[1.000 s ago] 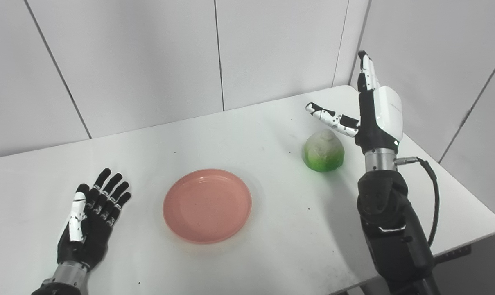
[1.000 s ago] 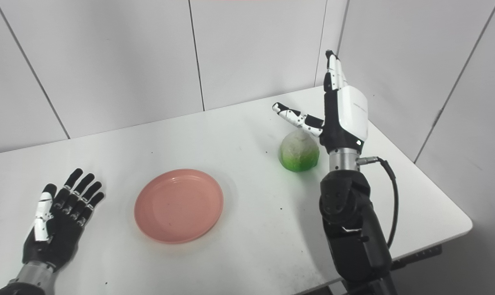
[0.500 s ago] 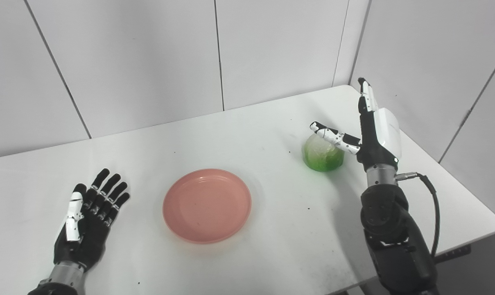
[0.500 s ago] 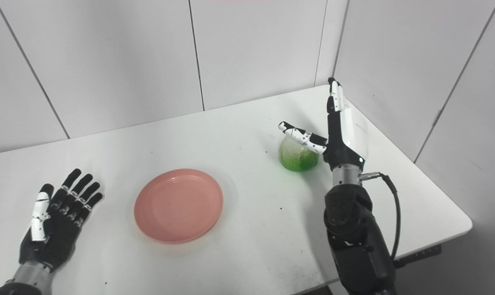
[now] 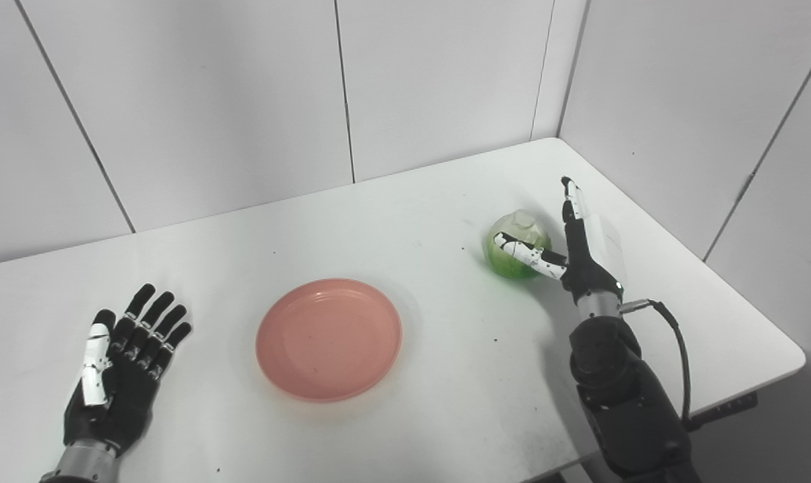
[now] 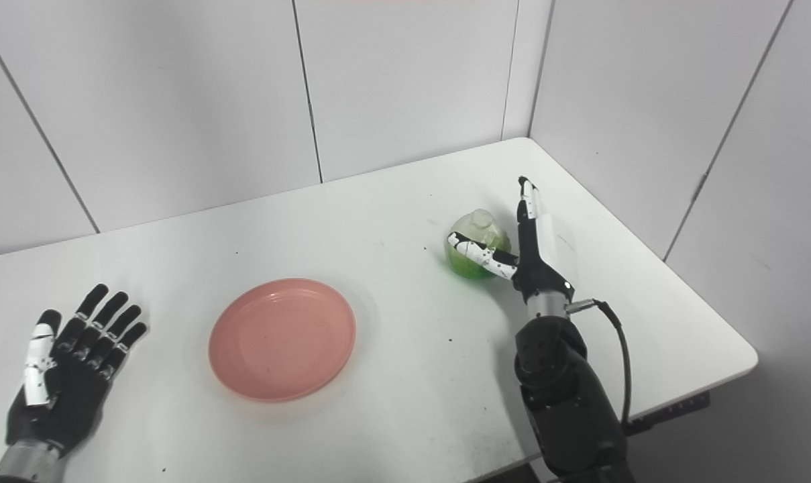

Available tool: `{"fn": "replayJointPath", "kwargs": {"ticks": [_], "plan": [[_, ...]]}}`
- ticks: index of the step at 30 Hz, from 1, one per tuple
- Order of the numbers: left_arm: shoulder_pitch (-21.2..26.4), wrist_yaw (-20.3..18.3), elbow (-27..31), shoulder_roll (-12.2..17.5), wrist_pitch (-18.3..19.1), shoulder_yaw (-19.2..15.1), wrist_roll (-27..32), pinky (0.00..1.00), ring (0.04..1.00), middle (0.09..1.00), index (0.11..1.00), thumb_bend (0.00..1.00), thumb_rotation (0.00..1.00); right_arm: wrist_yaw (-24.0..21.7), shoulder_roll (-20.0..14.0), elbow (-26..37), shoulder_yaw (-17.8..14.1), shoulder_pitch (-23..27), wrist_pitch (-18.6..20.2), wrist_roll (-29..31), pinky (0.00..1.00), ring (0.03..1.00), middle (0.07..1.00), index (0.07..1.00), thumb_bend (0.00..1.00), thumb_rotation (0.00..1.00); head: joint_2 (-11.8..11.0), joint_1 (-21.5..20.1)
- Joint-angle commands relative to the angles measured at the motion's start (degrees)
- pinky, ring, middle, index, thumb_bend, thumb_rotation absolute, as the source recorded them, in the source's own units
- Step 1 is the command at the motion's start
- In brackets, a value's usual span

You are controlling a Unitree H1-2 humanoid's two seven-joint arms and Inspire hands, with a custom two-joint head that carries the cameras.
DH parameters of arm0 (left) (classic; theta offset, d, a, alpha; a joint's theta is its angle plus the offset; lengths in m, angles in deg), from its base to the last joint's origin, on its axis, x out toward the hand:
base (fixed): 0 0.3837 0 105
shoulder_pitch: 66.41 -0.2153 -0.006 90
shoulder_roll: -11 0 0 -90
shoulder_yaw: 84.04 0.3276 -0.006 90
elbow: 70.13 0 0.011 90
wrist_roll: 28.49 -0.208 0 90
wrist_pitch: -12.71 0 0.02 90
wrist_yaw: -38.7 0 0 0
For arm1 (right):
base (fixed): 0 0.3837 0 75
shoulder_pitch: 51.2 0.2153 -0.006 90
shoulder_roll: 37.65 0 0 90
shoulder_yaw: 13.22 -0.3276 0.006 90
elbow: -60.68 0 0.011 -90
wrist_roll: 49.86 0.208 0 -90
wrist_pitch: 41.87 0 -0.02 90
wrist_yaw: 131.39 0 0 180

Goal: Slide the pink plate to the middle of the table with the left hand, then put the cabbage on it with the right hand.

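Over the last second the right hand [image 5: 583, 245] had come down from well above the table [image 5: 445, 376] to the level of the cabbage [image 5: 516, 245], and the whole view had shifted a little as the head moved. A second earlier that hand stood high, fingers pointing up and thumb stuck out over the cabbage; now it stood on edge just to the right of the cabbage, fingers straight and together along the right side, thumb reaching across the near side. The hand was spread around the cabbage, not yet closed on it; whether the thumb touched the leaves I could not tell. This looked like the last part of the reach, with the closing of the fingers the next thing called for.

The cabbage sat on the table toward the right rear, well apart from the pink plate [image 5: 329, 339]. The plate lay flat near the middle of the table, empty, in the same place relative to the cabbage as before.

The left hand [image 5: 120, 369] rested palm up on the table near the left front edge, fingers spread and holding nothing, well clear of the plate. It had drawn slightly back toward the edge.

Nothing stood between cabbage and plate; the stretch of table there held only a few small dark specks. The round cabbage might roll away from the thumb if the fingers closed unevenly, and the table's right rear corner was not far behind it
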Motion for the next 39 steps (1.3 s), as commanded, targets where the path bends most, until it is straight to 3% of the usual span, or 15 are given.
{"fn": "replayJointPath", "kwargs": {"ticks": [1, 24, 39], "plan": [[0.37, 0.84, 0.05, 0.91, 1.85, -0.02, -0.18, 0.92, 0.906, 0.916, 0.913, 0.42, 1.00, 1.66, -1.38, 0.70, -0.07, 2.35, -2.13, 0.36, 0.82, 0.972, 1.000, 1.000, 1.00, 0.64, 0.18, -0.01], [0.13, 0.02, 0.66, 1.43, 3.25, -0.02, 0.60, 0.93, 0.913, 0.921, 0.921, 0.42, 1.00, 2.73, -3.58, -7.19, 2.07, 6.66, -2.50, 1.93, 0.80, 0.956, 1.000, 1.000, 1.00, 0.60, 1.50, 0.00], [-0.36, 0.70, 1.86, 1.59, 4.11, 0.24, 0.94, 0.92, 0.902, 0.911, 0.911, 0.42, 1.00, 0.00, -5.09, -10.47, 4.86, 9.13, -1.26, 3.79, 0.78, 0.939, 1.000, 1.000, 1.00, 0.62, 2.49, 0.27]]}}
